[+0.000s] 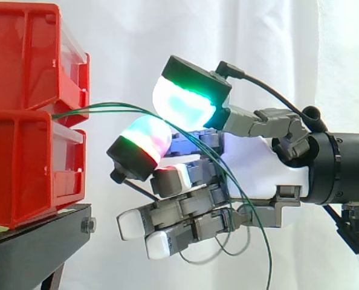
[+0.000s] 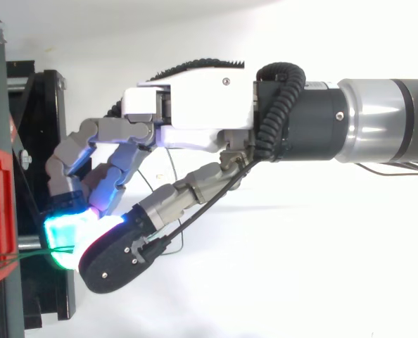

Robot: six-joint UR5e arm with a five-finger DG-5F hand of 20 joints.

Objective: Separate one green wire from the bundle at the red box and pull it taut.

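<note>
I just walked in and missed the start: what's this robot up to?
The robot's hand is at the red bins. It is pinching thin green wires, which come out from between the bins, between its glowing fingertips. Past the pinch the wires hang slack, so nothing is pulled taut yet.

Bright, even; perhaps glare at hand [image 2: 195, 105]

A black metal stand [image 1: 43, 244] with a silver bolt head [image 1: 87, 225] at its front edge carried a red plastic open-fronted bin [image 1: 22, 172], which sat directly on its top. A second red plastic bin [image 1: 28, 54] was stacked on the first.
</note>
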